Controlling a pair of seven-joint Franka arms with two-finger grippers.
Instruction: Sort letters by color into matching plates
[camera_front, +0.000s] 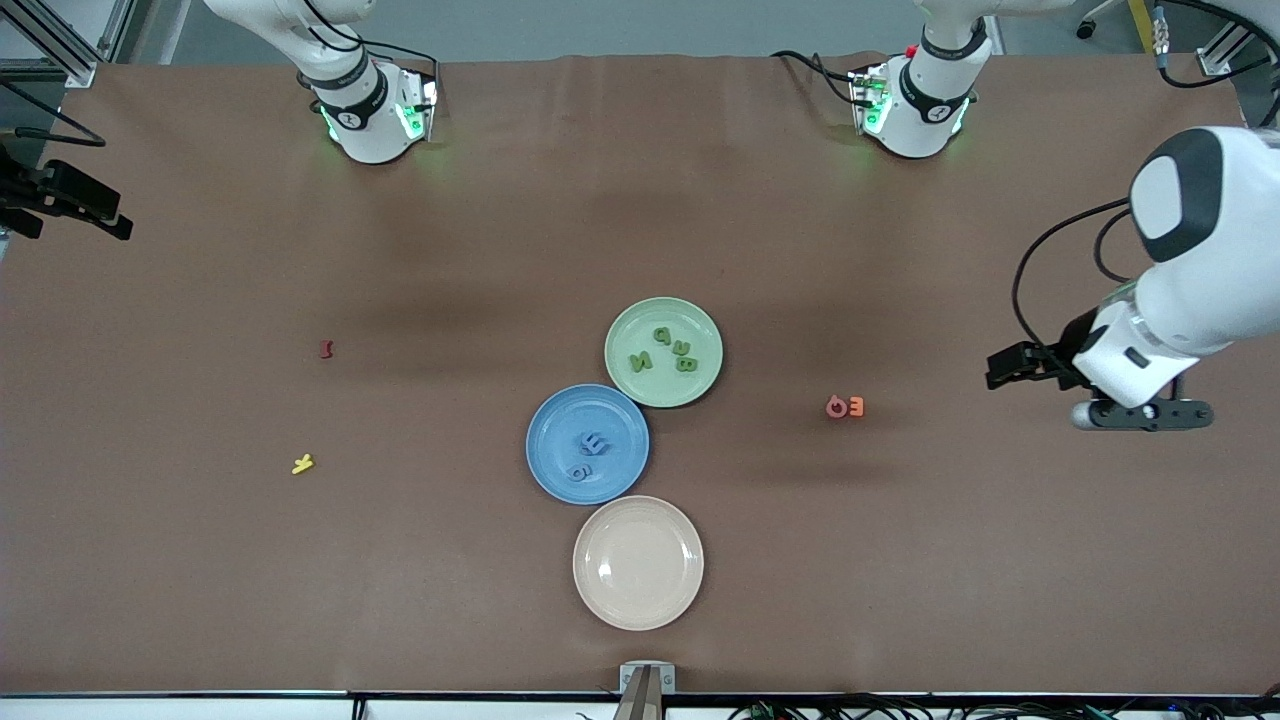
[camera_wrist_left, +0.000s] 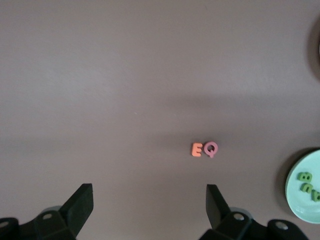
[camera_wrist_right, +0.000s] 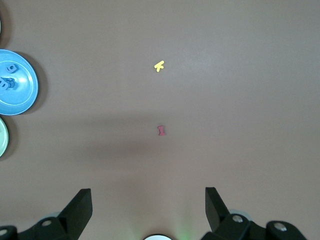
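My left gripper (camera_wrist_left: 149, 210) hangs with its fingers spread wide and nothing between them, up over bare table at the left arm's end. In the front view I see its body and the wrist camera mount, and the fingers. My right gripper (camera_wrist_right: 148, 212) is likewise wide apart and empty over bare table near the right arm's base; in the front view that arm is mostly cut off at the left edge, so I place it from its wrist view alone.

Nearest the front camera sits the cream plate (camera_front: 638, 563), with nothing on it. Next comes the blue plate (camera_front: 587, 443), touching or just beside it. On it I make out a blue E (camera_front: 593, 441) and a second blue letter (camera_front: 577, 472), round with a hole; blue on blue, I cannot tell whether more lie stacked there. The yellow letter (camera_front: 302, 464) lies well apart toward the right arm's end.

Toward the left arm's end, an orange E (camera_front: 856, 406) and a pink Q (camera_front: 836, 407) touch side by side. Farther back, the green plate (camera_front: 663, 351) borders the blue one and holds four green letters (camera_front: 664, 349) in a loose cluster; two of them read as B and N. The red letter (camera_front: 325, 349) is too small to read.
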